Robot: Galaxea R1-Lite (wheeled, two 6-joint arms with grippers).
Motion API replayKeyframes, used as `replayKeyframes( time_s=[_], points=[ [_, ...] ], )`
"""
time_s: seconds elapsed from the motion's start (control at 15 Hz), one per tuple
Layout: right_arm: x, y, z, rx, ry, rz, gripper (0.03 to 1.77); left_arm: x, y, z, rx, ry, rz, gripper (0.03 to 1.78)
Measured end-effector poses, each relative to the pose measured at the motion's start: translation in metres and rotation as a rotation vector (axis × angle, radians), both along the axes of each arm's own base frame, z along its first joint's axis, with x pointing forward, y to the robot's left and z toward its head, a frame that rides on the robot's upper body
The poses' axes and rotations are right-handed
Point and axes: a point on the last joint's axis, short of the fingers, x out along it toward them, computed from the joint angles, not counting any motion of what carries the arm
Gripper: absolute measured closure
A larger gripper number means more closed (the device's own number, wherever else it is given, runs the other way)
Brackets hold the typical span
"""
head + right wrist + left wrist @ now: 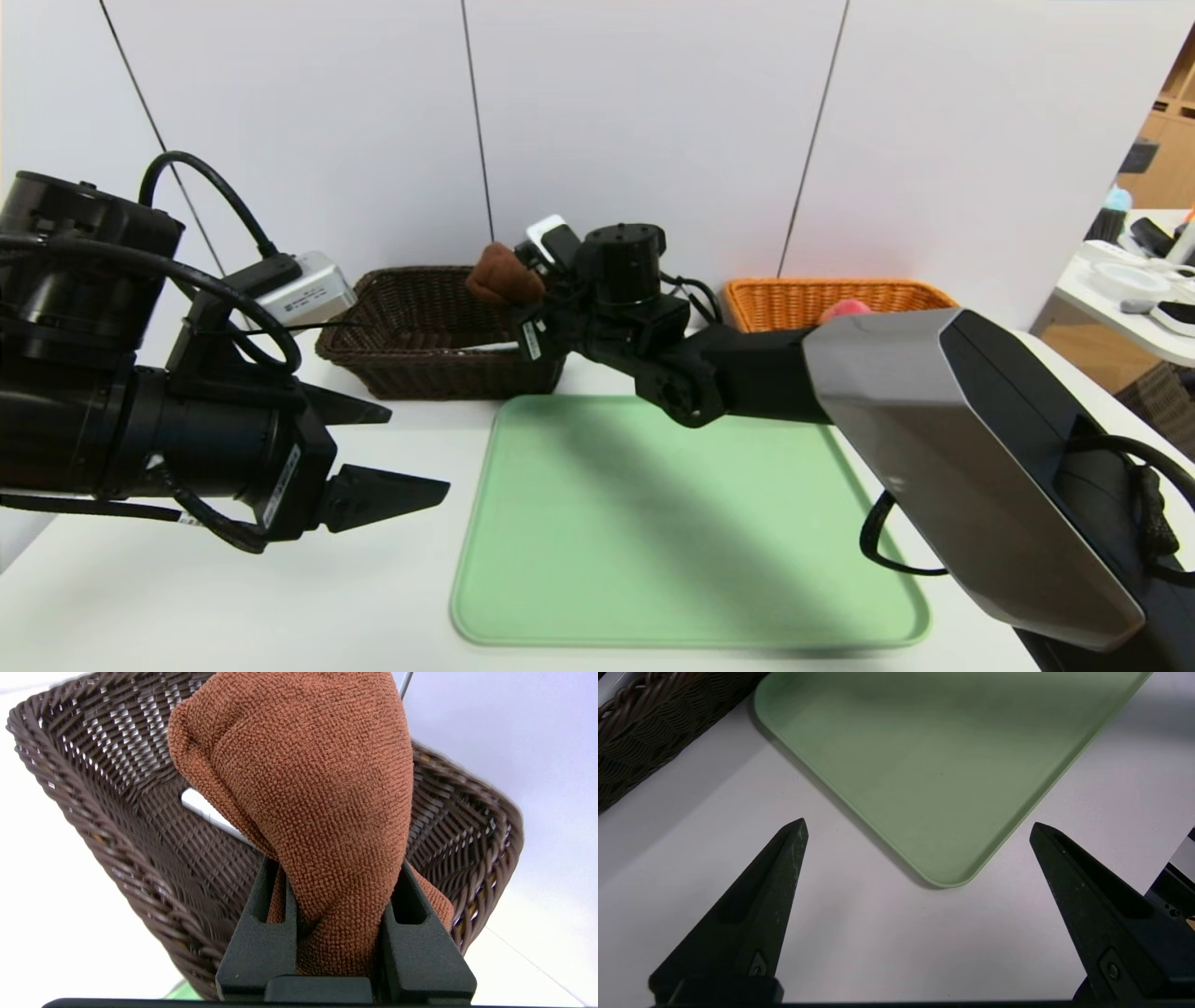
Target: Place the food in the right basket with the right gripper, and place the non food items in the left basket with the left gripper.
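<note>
A rust-brown cloth [502,273] [317,788] hangs bunched in my right gripper [534,297] [338,872], whose jaws are shut on it. The arm reaches across the table and holds the cloth above the right end of the dark brown basket [411,364] [117,826], the left one. A flat white item [205,809] lies inside that basket. The orange basket [803,299] stands at the back right, with something pink [845,308] showing at its rim. My left gripper [417,448] [919,826] hovers open and empty over the table, front left.
A green tray [672,523] [924,765] lies bare in the middle of the white table, in front of both baskets. The right arm's grey forearm [952,448] crosses above the tray's right side. A white wall closes the back. A second table [1139,289] with clutter stands far right.
</note>
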Motion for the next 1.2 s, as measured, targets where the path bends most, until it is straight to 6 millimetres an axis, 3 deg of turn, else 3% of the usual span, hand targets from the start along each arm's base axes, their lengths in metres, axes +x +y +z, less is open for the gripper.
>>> replayKeyframes(
  time_s=[0.13, 0.33, 0.6, 1.2],
  points=[
    [0.000, 0.000, 0.000, -0.003, 0.002, 0.000, 1.30, 0.000, 0.000, 0.000, 0.000, -0.001, -0.001, 0.12],
    [0.000, 0.000, 0.000, -0.002, 0.002, 0.002, 0.91, 0.001, 0.000, 0.000, -0.002, -0.004, -0.001, 0.12],
    [0.000, -0.001, 0.000, -0.003, 0.003, 0.001, 0.58, 0.003, -0.001, 0.001, -0.009, -0.022, -0.002, 0.12],
    [-0.003, -0.004, 0.013, 0.003, 0.001, -0.001, 0.25, 0.003, -0.001, 0.002, -0.012, -0.025, -0.001, 0.12]
  ],
)
